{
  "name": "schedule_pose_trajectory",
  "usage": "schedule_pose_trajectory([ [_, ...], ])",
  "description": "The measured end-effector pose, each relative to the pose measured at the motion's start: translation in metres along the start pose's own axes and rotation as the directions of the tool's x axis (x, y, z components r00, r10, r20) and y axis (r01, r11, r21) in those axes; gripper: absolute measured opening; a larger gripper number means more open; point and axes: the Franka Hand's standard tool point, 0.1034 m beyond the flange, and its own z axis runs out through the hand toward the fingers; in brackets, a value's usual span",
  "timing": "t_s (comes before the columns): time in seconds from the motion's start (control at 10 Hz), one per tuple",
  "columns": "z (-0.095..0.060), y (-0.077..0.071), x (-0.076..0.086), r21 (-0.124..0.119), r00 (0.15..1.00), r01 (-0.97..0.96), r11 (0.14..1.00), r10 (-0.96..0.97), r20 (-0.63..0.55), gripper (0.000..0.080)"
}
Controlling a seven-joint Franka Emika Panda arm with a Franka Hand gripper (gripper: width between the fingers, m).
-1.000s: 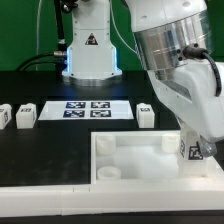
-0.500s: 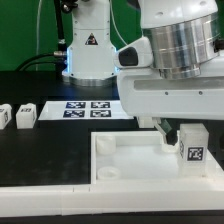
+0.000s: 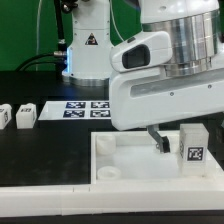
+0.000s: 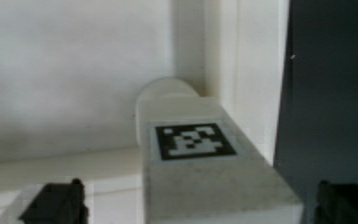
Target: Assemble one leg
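I have the arm's two-finger pincer (image 3: 172,140) hanging over the near corner, on the exterior view's right, of the large white tray-like piece with round corner sockets (image 3: 130,160). It stands wide apart, gripping nothing; in the wrist view both dark fingertips (image 4: 55,200) flank the small white chunky leg block with its black-and-white tag (image 4: 197,150) without touching it. The leg stands upright at that corner, presumably where it belongs. Two more white tagged blocks (image 3: 17,115) wait on the black desk (image 3: 45,145) beside the flat white marker board (image 3: 88,109), close together.
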Motion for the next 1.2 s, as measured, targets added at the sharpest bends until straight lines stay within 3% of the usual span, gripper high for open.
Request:
schedule_pose_trajectory([
  [0.2,0.0006,-0.0011,-0.0005,0.002,0.993,-0.119,0.993,0.119,0.001,0.0359],
  [0.5,0.0012,0.0013,-0.0011,-0.001,0.907,-0.422,0.907,0.422,0.002,0.0299],
  [0.6,0.0014,0.0003,-0.0016,-0.009,0.8,-0.601,0.8,0.601,-0.004,0.0299],
  [0.8,0.0026,0.0016,-0.001,0.019,0.492,-0.871,0.491,0.87,0.03,0.0299],
  [1.1,0.0029,-0.0023,-0.0003,0.026,0.044,-0.999,0.041,0.992,0.115,0.0299],
  [1.2,0.0032,-0.0045,0.0001,0.02,-0.05,-0.998,-0.053,0.991,0.124,0.0299],
])
